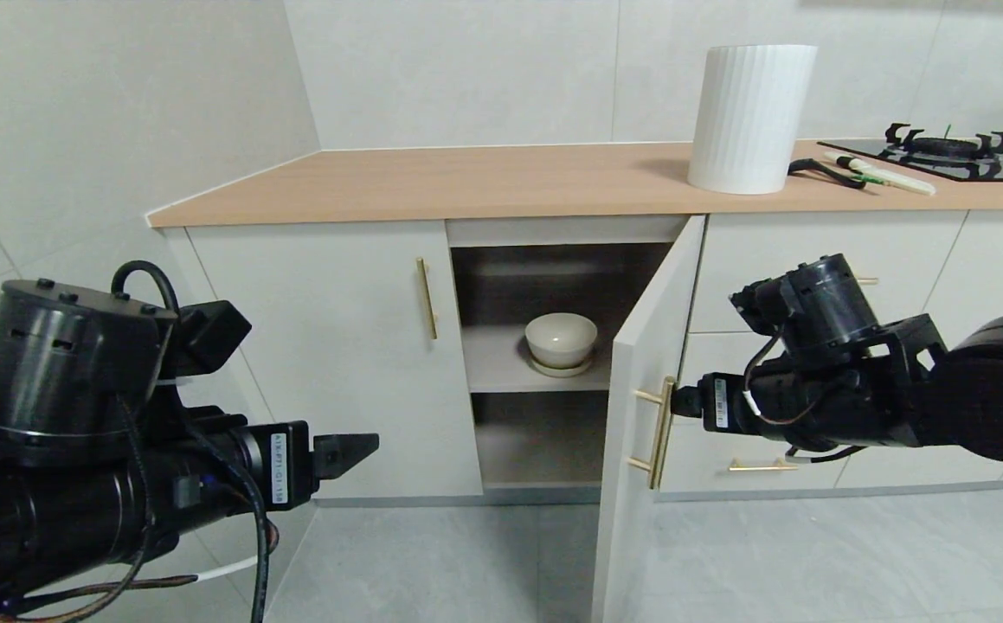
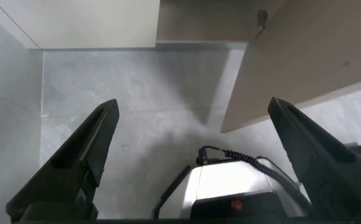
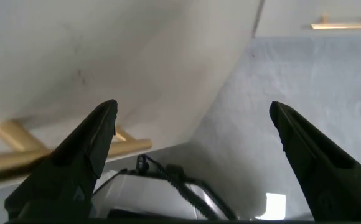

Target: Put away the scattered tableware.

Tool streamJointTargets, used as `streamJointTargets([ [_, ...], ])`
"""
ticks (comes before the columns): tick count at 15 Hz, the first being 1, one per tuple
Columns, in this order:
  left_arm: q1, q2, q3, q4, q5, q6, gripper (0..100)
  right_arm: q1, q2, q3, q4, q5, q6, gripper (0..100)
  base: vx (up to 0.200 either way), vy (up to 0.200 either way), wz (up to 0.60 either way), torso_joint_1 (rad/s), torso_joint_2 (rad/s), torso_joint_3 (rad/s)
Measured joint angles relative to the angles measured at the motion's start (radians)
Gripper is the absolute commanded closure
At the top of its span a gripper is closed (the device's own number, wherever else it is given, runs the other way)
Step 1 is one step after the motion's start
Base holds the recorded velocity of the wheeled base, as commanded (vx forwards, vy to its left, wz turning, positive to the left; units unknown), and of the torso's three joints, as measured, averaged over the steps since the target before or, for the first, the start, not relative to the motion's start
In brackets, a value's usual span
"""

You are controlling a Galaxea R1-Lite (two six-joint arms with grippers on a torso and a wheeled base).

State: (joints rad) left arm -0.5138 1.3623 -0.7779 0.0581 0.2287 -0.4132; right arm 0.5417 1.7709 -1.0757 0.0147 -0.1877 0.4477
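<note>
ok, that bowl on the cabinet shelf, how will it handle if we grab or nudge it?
The bowl looks like glazed ceramic: probably rigid, slippery to grasp, and breakable. It is wide and low, so tipping seems unlikely. It sits on a plate, so a push may slide it or drag the plate along.

The table top is finished in matt wood grain. The cabinet door is faced in pale matt laminate, and its handle is made of brushed brass-toned metal. The bowl is glazed, glossy ceramic. The canister is ribbed, white and matt. The hob is topped with glossy black glass. The floor is laid in matt grey tile.
</note>
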Motion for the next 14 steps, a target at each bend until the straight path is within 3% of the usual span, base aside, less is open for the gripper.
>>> streamJointTargets([
  [5,0.000,-0.003,0.021,-0.083,0.031,0.006,0,0.004,0.118,-0.159,-0.002,0.049,-0.071,0,0.000,0.000,0.00,0.000,0.00,0.000],
  [14,-0.002,0.004,0.024,-0.081,0.035,0.007,0,0.010,0.215,-0.175,-0.154,0.050,-0.062,0,0.000,0.000,0.00,0.000,0.00,0.000],
])
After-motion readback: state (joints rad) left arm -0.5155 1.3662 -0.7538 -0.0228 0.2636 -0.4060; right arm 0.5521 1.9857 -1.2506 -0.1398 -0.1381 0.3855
